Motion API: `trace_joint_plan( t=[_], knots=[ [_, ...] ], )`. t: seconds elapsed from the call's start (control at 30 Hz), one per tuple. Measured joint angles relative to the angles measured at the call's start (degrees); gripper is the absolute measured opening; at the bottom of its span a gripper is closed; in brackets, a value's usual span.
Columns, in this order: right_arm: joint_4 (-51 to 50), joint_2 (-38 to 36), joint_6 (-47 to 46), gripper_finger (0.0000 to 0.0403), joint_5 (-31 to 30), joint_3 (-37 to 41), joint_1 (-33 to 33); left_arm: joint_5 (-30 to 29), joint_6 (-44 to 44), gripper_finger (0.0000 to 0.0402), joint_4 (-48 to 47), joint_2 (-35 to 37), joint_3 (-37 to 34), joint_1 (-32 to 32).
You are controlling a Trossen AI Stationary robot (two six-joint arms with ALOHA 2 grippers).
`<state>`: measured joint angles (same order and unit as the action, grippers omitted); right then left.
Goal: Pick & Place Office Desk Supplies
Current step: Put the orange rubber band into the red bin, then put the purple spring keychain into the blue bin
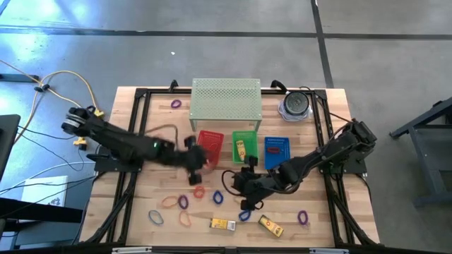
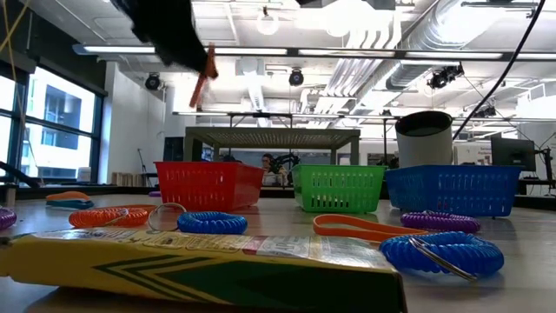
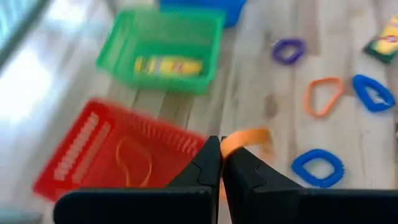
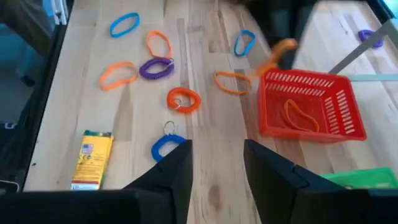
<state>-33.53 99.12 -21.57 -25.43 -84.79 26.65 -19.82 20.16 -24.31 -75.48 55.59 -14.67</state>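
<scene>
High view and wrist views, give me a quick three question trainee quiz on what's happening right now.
1. True or false: the left tool is shut on an orange band.
2. Which basket holds a yellow box: A red, B green, C blue?
3. Fill in: the right tool is ____.

Key:
1. True; it is pinched beside the red basket.
2. B, the green basket.
3. Open, above the table.

The right claw point(image 4: 216, 163) hangs parted above a blue loop point(image 4: 163, 147), near the green basket point(image 4: 308, 104).
</scene>
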Motion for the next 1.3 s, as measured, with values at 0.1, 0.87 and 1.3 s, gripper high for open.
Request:
trace_joint_plan(
  t=[0.1,0.87,1.3],
  knots=[
    [-0.4,0.1,0.2,0.012,0.3,0.0,0.4,8.5,1.0,0.0001,-2.7,-0.4,0.2,7.5],
    [-1.6,0.2,-1.1,0.011,0.5,0.0,0.5,20.9,6.3,0.0084,-3.2,-8.8,0.2,24.2],
    [-1.5,0.2,-1.2,0.0125,5.1,0.1,0.2,21.8,3.9,0.0167,-13.5,-8.8,5.0,24.9]
  ],
)
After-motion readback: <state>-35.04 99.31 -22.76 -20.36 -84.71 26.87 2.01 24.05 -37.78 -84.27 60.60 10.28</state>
